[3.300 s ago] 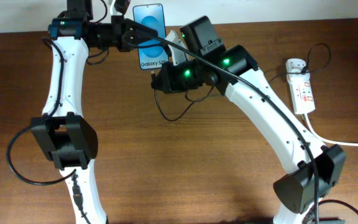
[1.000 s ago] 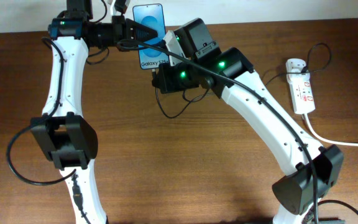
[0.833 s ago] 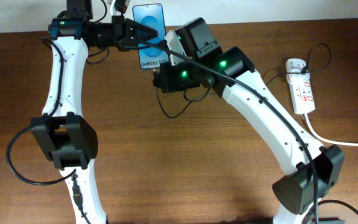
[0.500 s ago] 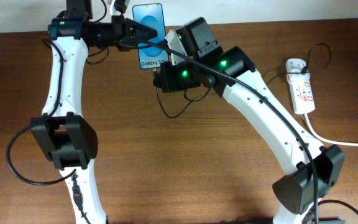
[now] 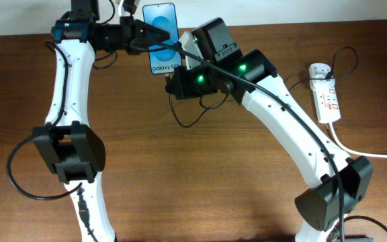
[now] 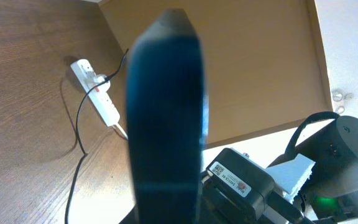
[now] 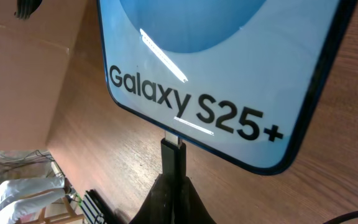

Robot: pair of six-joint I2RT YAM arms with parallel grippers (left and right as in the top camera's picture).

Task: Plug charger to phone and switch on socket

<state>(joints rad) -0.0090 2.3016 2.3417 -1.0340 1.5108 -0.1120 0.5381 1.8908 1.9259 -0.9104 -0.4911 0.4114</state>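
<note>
The phone (image 5: pixel 161 33), blue screen up, is held at the far edge of the table (image 5: pixel 200 181), clamped by its side in the left gripper (image 5: pixel 138 37). The charger (image 7: pixel 173 149) is pinched between the closed fingers of the right gripper (image 7: pixel 173 183), its plug tip set against the phone's bottom edge. The socket (image 5: pixel 326 94) is seen well apart, on the right arm's side.

The black-framed rectangular smartphone with a bright blue screen (image 7: pixel 229 74) reads "Galaxy S25+" in dark letters at its 6 o'clock end. Overhead, the wording (image 5: pixel 161 67) shows partly hidden. The white sticker (image 6: pixel 229 178) carries print too small to read.
</note>
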